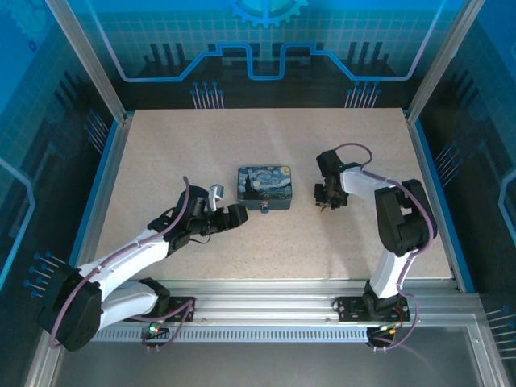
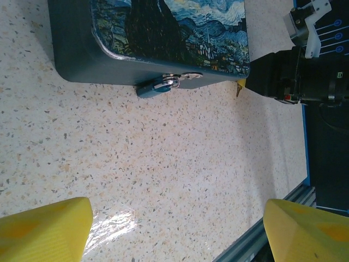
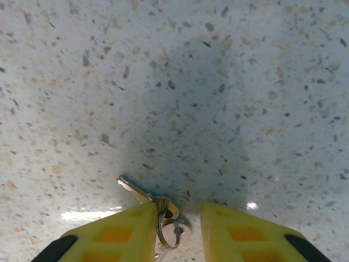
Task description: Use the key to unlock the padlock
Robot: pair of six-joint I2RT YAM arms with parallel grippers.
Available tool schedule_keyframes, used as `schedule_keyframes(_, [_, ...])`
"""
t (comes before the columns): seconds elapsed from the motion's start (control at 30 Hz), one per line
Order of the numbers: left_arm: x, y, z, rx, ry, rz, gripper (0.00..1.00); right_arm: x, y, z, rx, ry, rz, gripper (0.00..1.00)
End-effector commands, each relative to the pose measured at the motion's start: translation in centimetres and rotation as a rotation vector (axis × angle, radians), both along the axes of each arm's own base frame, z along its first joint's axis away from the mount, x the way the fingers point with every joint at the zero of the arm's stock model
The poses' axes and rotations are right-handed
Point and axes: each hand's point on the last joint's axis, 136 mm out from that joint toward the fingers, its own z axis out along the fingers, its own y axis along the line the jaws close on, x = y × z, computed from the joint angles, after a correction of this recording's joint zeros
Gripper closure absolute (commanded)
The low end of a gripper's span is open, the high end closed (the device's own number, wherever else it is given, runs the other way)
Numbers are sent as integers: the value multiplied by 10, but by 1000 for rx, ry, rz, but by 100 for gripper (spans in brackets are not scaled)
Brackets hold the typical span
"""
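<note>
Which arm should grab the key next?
The right. The right gripper is open, right over the key lying on the table. The left gripper is open too, but faces the padlock at the tin.

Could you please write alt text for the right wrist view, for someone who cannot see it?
A small silver key lies on the speckled table, its head between the right hand's two yellow fingers, which stand apart at the bottom edge.
</note>
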Motion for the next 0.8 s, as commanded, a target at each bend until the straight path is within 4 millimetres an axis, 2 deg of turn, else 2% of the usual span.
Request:
schedule_keyframes(0.0, [0,-1,-5,4,8,7,17,4,4,-4,22,12,2,74])
schedule_keyframes(0.2, [1,-2,-6,5,8,8,18,-3,5,-8,11,28,11,87])
schedule_keyframes(0.37, [2,-3,-4,-4,3,8,17,-4,7,-1,34,6,20,100])
schedule_keyframes(0.57, [5,-4,12,-23,-36,9,17,-2,16,41,116,-122,57,100])
schedule_keyframes(0.77, [10,-8,39,-57,-91,4,17,-8,30,105,224,-281,122,100])
